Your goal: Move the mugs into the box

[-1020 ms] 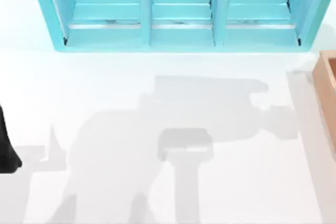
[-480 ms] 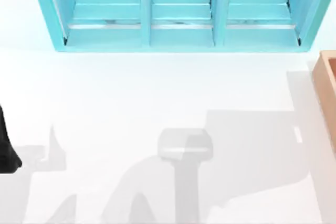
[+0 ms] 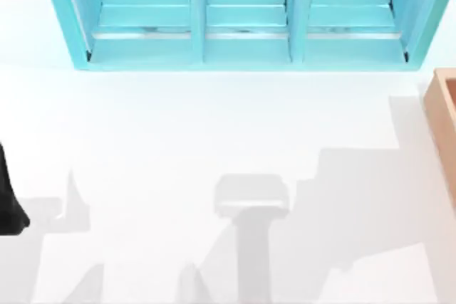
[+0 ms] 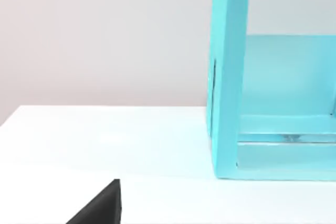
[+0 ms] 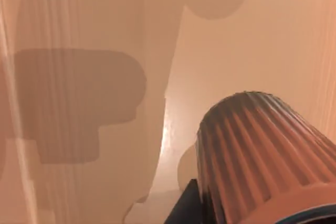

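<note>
A copper-brown ribbed mug (image 5: 262, 150) hangs close under my right wrist camera, over a tan wooden surface (image 5: 94, 35) that looks like the inside of the box. A dark finger (image 5: 181, 211) of my right gripper shows right beside the mug's wall, so the gripper appears shut on it. In the top view a tan corner of the box (image 3: 445, 122) stands at the table's right edge. My left arm (image 3: 8, 201) is parked at the left edge, and a black tip of it (image 4: 100, 208) shows in the left wrist view.
A big turquoise shelf unit (image 3: 242, 16) with three bays spans the back of the white table (image 3: 178, 140); its side wall (image 4: 228, 77) stands ahead of the left wrist camera. Grey arm shadows (image 3: 356, 204) lie on the front right of the table.
The broad arm shadow on the table has slid from the middle to the right, towards the box. The left arm has stayed where it was.
</note>
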{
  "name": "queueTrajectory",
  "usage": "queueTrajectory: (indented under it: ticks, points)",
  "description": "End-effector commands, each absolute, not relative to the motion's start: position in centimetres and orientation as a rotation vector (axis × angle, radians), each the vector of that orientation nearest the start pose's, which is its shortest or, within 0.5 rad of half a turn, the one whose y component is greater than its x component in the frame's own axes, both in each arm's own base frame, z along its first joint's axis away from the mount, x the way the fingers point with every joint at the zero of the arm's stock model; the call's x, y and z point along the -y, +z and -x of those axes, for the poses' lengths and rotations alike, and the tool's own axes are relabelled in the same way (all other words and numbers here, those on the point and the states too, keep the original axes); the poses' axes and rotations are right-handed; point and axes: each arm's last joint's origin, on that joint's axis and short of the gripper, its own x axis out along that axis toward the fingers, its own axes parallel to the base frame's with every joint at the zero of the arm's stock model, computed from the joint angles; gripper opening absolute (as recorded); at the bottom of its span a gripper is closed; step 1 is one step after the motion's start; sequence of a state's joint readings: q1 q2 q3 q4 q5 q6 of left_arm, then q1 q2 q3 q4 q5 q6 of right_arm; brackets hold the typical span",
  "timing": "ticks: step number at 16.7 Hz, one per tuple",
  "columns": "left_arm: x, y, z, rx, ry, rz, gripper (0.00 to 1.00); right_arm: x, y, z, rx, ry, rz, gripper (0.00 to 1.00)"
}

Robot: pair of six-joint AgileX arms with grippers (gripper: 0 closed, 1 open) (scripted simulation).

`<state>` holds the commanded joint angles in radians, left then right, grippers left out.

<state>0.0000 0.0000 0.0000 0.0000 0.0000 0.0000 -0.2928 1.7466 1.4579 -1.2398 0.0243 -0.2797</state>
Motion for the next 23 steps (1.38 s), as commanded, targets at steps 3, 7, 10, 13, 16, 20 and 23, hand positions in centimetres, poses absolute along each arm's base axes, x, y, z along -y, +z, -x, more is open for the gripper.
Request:
queueTrajectory:
  ticks: [3,7,10,13,16,20,23]
  points:
    - [0.1,16.0,-10.6,0.0,0.0,0.0,1.0,9.3,22.8,-31.4,-1.539,-0.035,0.019,0.0]
    - [0.1,16.0,-10.6,0.0,0.0,0.0,1.0,9.3,22.7,-31.4,-1.538,-0.035,0.019,0.0]
    - [0.1,16.0,-10.6,0.0,0.0,0.0,1.0,9.3,22.7,-31.4,-1.538,-0.035,0.019,0.23]
    - [0.1,16.0,-10.6,0.0,0.0,0.0,1.0,9.3,22.7,-31.4,-1.538,-0.035,0.019,0.45]
    - [0.1,16.0,-10.6,0.0,0.0,0.0,1.0,9.3,22.7,-31.4,-1.538,-0.035,0.019,0.68]
    - [0.1,16.0,-10.6,0.0,0.0,0.0,1.0,9.3,22.7,-31.4,-1.538,-0.035,0.019,0.98]
    - [0.1,16.0,-10.6,0.0,0.0,0.0,1.0,9.3,22.7,-31.4,-1.538,-0.035,0.019,1.0]
